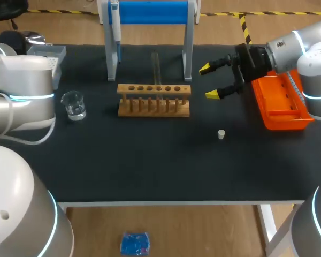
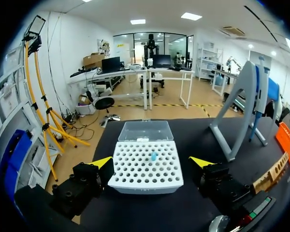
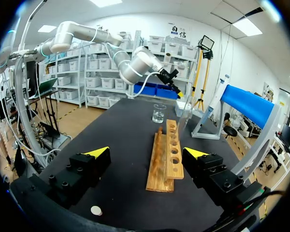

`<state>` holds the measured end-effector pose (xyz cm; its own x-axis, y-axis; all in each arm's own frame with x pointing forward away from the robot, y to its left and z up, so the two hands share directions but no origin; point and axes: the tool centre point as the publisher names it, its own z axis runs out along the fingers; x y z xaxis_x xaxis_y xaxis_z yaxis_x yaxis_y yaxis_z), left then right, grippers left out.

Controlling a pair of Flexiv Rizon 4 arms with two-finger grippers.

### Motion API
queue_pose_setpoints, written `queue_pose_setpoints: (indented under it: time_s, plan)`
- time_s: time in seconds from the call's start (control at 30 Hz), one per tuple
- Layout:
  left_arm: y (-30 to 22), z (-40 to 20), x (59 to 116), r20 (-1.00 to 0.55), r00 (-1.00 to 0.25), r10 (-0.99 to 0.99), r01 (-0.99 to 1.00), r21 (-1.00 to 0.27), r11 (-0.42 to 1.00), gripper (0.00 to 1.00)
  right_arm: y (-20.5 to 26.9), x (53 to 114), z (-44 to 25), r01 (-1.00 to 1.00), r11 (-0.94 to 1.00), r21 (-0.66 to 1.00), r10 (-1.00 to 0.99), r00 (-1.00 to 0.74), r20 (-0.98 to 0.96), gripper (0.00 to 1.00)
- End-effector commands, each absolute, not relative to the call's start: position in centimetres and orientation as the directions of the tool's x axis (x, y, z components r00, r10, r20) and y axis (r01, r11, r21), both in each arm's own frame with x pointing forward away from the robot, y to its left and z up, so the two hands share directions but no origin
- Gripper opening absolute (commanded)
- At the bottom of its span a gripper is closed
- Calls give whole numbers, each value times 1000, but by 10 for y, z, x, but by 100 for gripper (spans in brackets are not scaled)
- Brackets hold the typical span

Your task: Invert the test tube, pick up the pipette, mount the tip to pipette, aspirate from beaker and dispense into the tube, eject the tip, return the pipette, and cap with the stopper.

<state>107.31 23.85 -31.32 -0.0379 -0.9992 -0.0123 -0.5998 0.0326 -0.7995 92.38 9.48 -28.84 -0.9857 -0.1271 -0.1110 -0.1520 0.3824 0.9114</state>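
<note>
- Both grippers gape empty: right gripper (image 1: pixel 208 81) just right of the pale wooden rack (image 1: pixel 154 107), left gripper (image 2: pixel 152 163) well left.
- Clear glass test tube (image 1: pixel 155 64) seemingly stands in that rack; inversion looks pending, needing a side grasp.

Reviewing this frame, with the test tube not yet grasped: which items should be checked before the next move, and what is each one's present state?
1. Right pincer open and holding nothing: ok.
2. Clear glass test tube upright in the wooden rack: ok.
3. Which end of the tube points up: cannot tell.
4. Left pincer open, with the white perforated tip box just ahead of it: ok.
5. Small white stopper lying free on the black table: ok.
6. Pipette hanging on the blue-topped stand: ok.
</note>
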Motion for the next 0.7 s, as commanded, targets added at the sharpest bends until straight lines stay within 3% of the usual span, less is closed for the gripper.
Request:
queue_pose_setpoints:
  time_s: [0.03, 0.2, 0.23, 0.3, 0.37, 0.47, 0.53, 0.7]
  plan:
    - [231, -324, 1084, -22, -16, -1000, -602, -798, 27, 100, 94, 924, -288, -153, 383, 911, -129, -985, -111, 100]
    - [226, -332, 1091, -19, -14, -1000, -610, -792, 24, 98, 94, 924, -288, -153, 383, 911, -129, -985, -111, 100]
    - [226, -334, 1093, -19, -14, -1000, -613, -790, 23, 87, 94, 924, -288, -153, 383, 911, -129, -985, -111, 100]
    - [226, -336, 1095, -18, -14, -1000, -616, -788, 23, 86, 94, 924, -288, -153, 383, 911, -129, -985, -111, 100]
    - [226, -337, 1097, -18, -14, -1000, -619, -785, 23, 72, 94, 924, -288, -153, 383, 911, -129, -985, -111, 100]
    - [226, -340, 1100, -18, -15, -1000, -622, -782, 24, 66, 94, 924, -288, -153, 383, 911, -129, -985, -111, 100]
    - [226, -341, 1102, -20, -18, -1000, -626, -780, 27, 53, 94, 924, -288, -153, 383, 911, -129, -985, -111, 100]
    - [226, -344, 1108, -21, -21, -1000, -629, -777, 29, 49, 94, 924, -288, -153, 383, 911, -129, -985, -111, 100]
